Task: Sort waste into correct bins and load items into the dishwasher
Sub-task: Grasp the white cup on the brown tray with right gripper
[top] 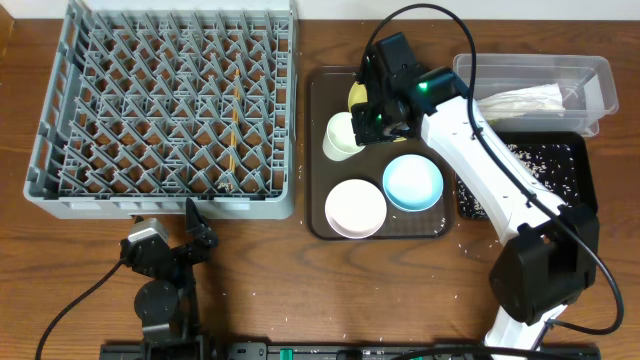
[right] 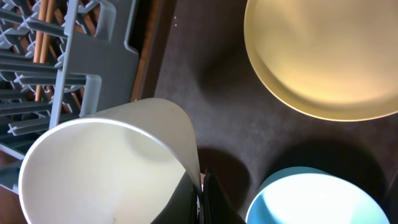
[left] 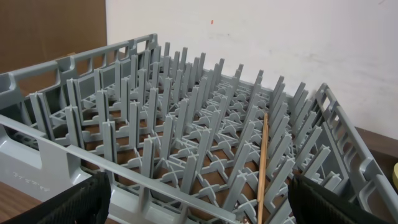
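Note:
On the brown tray, my right gripper point(top: 368, 127) point(right: 202, 186) is shut on the wall of the small white cup point(top: 342, 137) point(right: 102, 171), one finger inside the rim and one outside. The yellow plate point(top: 357, 95) point(right: 323, 56) lies behind the cup, mostly hidden by the arm in the overhead view. The light blue bowl point(top: 412, 183) point(right: 311, 199) and the white bowl point(top: 355, 207) sit on the tray's near half. The grey dishwasher rack point(top: 165, 105) point(left: 186, 137) stands at the left. My left gripper point(top: 198, 228) point(left: 199, 208) is open in front of it, holding nothing.
The brown tray point(top: 318, 150) lies beside the rack. A clear tub point(top: 535, 88) at the back right holds a pale crumpled piece of waste. In front of it, a black tray point(top: 570, 170) holds white rice-like scraps. Two wooden chopsticks lie among the rack's pegs.

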